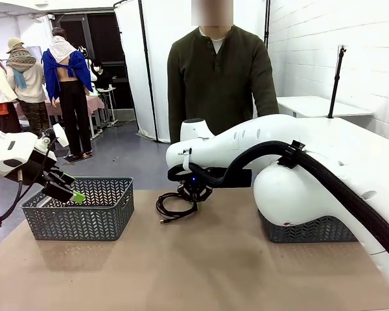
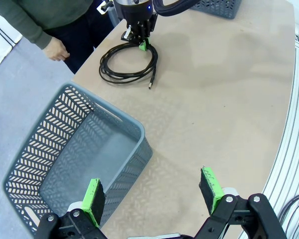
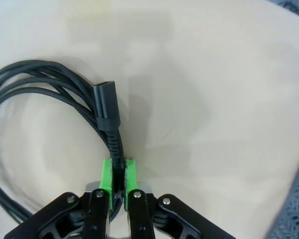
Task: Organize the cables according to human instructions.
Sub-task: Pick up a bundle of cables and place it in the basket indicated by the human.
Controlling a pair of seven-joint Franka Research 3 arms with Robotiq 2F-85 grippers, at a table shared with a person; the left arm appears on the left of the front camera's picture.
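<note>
One coiled black cable lies on the table in front of the human. My right gripper stands over its far edge, shut on the cable strands. In the right wrist view the green pads pinch the cable just below a black plug. The left wrist view shows the same coil with the right gripper on it. My left gripper hovers above the left basket, open, with nothing between its fingers.
The grey mesh basket on the left holds nothing. A second grey basket sits on the right, partly behind my right arm. The human's hand hangs at the table's far edge. Bare tabletop spreads in front.
</note>
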